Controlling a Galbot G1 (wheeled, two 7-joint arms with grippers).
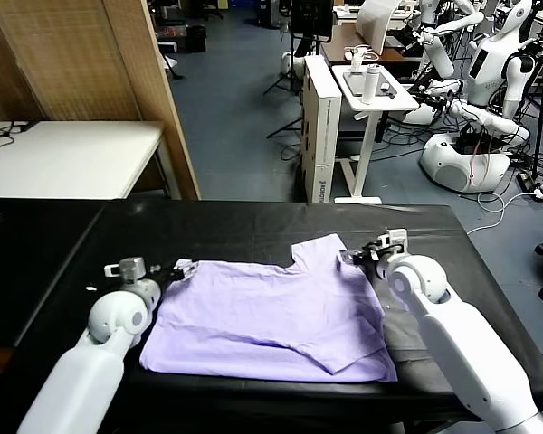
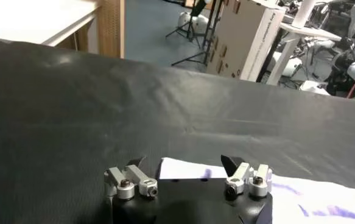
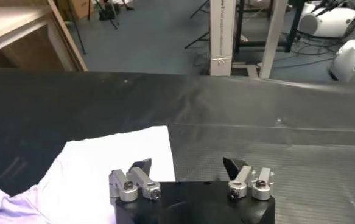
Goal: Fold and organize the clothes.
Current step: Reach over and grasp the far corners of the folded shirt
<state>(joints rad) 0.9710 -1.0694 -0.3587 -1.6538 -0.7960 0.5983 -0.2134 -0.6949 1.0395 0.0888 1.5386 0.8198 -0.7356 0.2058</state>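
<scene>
The light lavender T-shirt (image 1: 271,316) lies spread flat on the black table cover (image 1: 253,226), its hem at the left. My left gripper (image 1: 183,268) is open at the shirt's far left corner; in the left wrist view the gripper (image 2: 186,163) has the shirt's edge (image 2: 189,170) between its fingers. My right gripper (image 1: 355,257) is open at the shirt's far right sleeve; in the right wrist view the gripper (image 3: 187,164) straddles the sleeve's edge (image 3: 122,152), one finger over cloth, the other over bare cover.
A white table (image 1: 63,154) and a wooden screen (image 1: 118,81) stand at the back left. A white box (image 1: 319,127), a small white table (image 1: 371,90) and other robots (image 1: 489,81) stand behind the table.
</scene>
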